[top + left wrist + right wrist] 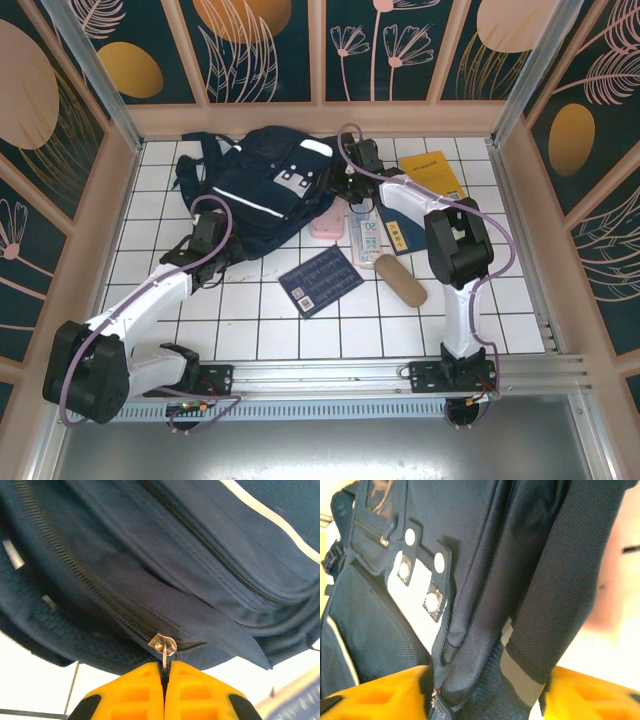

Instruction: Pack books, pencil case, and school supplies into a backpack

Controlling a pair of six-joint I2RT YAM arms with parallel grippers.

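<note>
The limp backpack (262,190) sags, so the left jaws pinch its metal zipper pull (164,645) while the right jaws open with its bunched fabric between them.

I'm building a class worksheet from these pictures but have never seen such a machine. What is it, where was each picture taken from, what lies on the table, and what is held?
Two white robot arms are bolted to a tiled table. The overhead picture looks down from behind them; the other two come from cameras on their wrists, the yellow blocks being fingers. On the table lie a navy backpack, a yellow book, a grid-patterned book, a printed packet and a tan roll. The left gripper pinches the backpack's zipper pull; the right gripper is open around its fabric.
</note>
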